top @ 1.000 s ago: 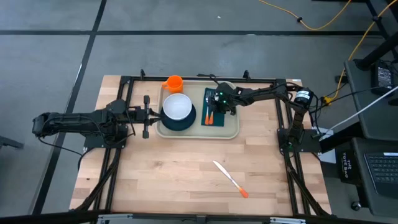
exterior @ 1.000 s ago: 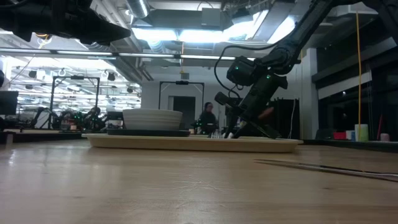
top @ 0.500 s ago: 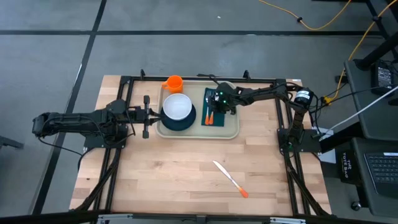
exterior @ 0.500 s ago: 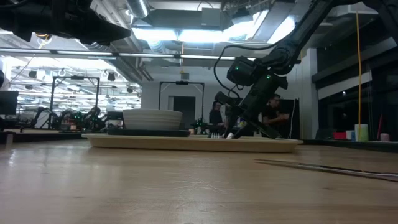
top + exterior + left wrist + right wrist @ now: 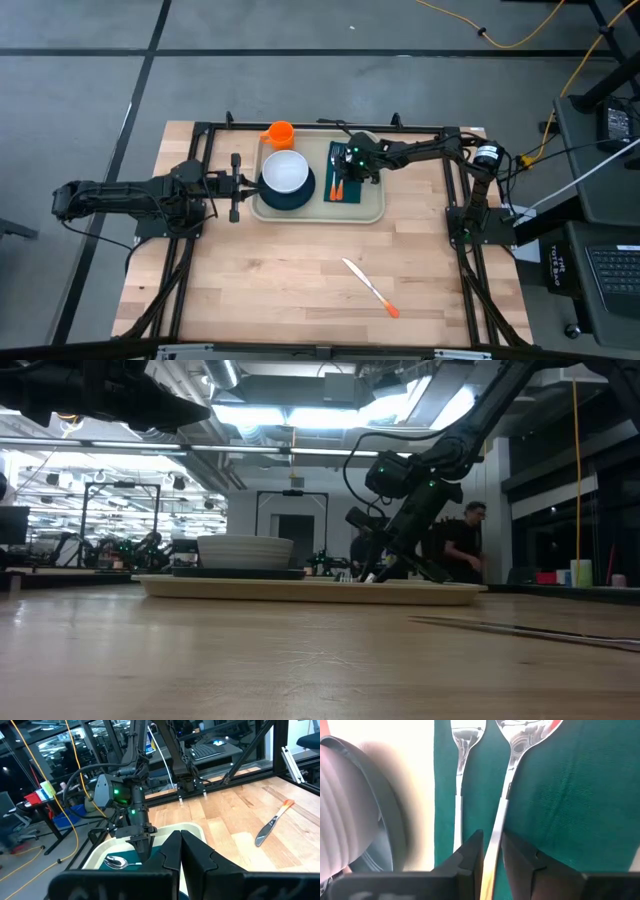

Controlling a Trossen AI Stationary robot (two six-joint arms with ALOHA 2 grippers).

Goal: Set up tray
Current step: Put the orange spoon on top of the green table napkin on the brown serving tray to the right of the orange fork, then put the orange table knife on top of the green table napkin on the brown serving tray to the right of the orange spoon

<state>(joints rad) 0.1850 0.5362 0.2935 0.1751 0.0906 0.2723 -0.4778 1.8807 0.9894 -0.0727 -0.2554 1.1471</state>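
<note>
The cream tray (image 5: 318, 212) lies at the table's far middle. On it a dark green napkin (image 5: 355, 192) carries a fork (image 5: 460, 780) and a spoon (image 5: 512, 765) side by side. My right gripper (image 5: 340, 172) slants down over the napkin, and in the right wrist view it (image 5: 492, 837) is part open around the spoon's handle. My left gripper (image 5: 236, 187) waits shut and level just left of the tray, holding nothing. A white bowl (image 5: 285, 172) sits in a dark plate (image 5: 300, 197) on the tray's left half. My right gripper has the spoon's handle (image 5: 496, 827) between its two fingers, which lie one on each side of it. The fingers slant down from the table's right side and run along the handle. The spoon's bowl end (image 5: 525, 732) rests on the napkin.
An orange cup (image 5: 279, 133) stands at the tray's far left corner. A knife with an orange handle (image 5: 368, 286) lies on the bare wood toward the near edge. Black frame rails (image 5: 455, 190) run along both sides of the table. A person (image 5: 468, 550) stands in the room behind.
Neither arm nor anything on the table has visibly moved. A person in the room behind has walked toward the right.
</note>
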